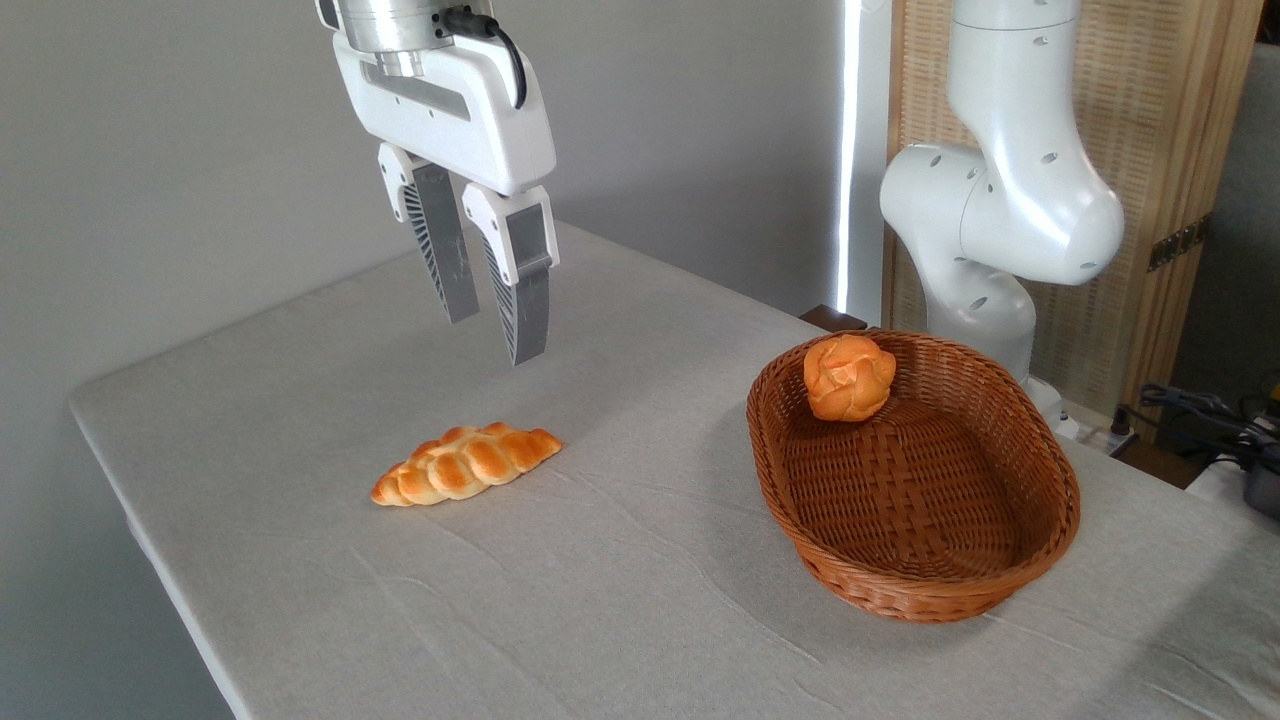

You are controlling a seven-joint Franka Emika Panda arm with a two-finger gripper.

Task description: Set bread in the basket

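On the left half of the table (300, 380), the bread (467, 464) is lying flat on the grey cloth, its long braided body running at a slant from lower left to upper right. It is sitting well apart from the basket. Above it, the gripper (494, 338) is hanging in the air, empty, with its jaws wide open and its fingers pointing down toward the cloth just behind the loaf.

The step in hand looks like the reach for the loaf. To do it well, the gripper is probably best lowered over the middle of the bread, with the jaws spread wider than the loaf and turned to close across its narrow width, not along its length.

Further right, the basket (1040, 545) is standing on the table, with a round bun (848, 376) resting inside against its far rim. Most of the floor is lying bare, leaving room for the loaf.
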